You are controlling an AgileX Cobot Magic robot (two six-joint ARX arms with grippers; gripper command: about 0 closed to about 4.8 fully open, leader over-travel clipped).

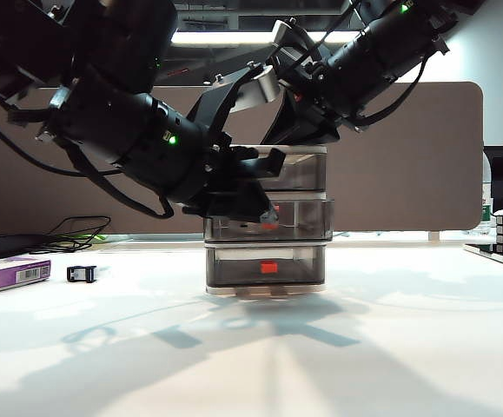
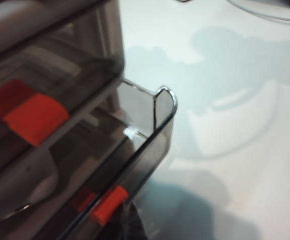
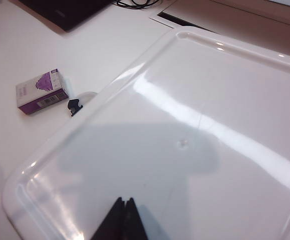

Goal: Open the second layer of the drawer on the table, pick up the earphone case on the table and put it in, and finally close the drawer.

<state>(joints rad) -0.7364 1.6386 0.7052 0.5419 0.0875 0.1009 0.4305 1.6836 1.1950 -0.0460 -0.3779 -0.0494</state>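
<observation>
Fingers of our right gripper (image 3: 123, 220) are pressed together on the drawer's (image 1: 268, 217) white top, and our left gripper (image 1: 264, 208), fingers together, is at the second layer of the drawer (image 2: 150, 145).

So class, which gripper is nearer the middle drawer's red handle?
Left. The left gripper sits at the middle drawer's red handle; the right gripper rests on the cabinet's top.

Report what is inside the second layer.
A pale rounded shape, likely the earphone case, lies inside the second layer; the left hand hides its front. The right hand is above.
</observation>
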